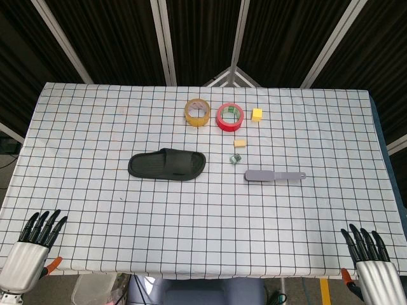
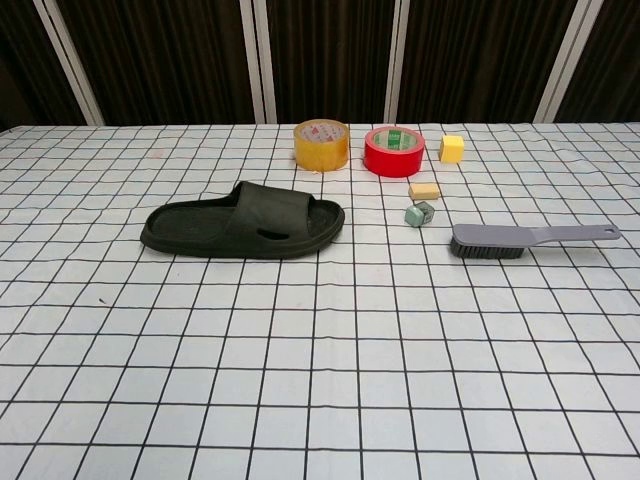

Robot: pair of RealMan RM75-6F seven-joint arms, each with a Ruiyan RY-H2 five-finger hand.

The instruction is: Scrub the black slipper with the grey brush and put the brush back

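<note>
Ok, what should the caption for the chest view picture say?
Black slipper and grey brush lie apart on the checked table, untouched.

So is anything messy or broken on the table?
Nothing stands out. The black slipper lies flat, the grey brush rests beside it bristles down, and both tape rolls sit neatly behind. Nothing looks spilled or damaged.

From my seat, I see open cloth all around the grey brush [image 1: 274,175] on its near side and right. Just beyond the grey brush sit a small green block [image 1: 235,159] and a tan block [image 1: 240,143]; farther behind stand two tape rolls [image 1: 229,117]. The black slipper [image 1: 167,164] lies left, apart.
</note>
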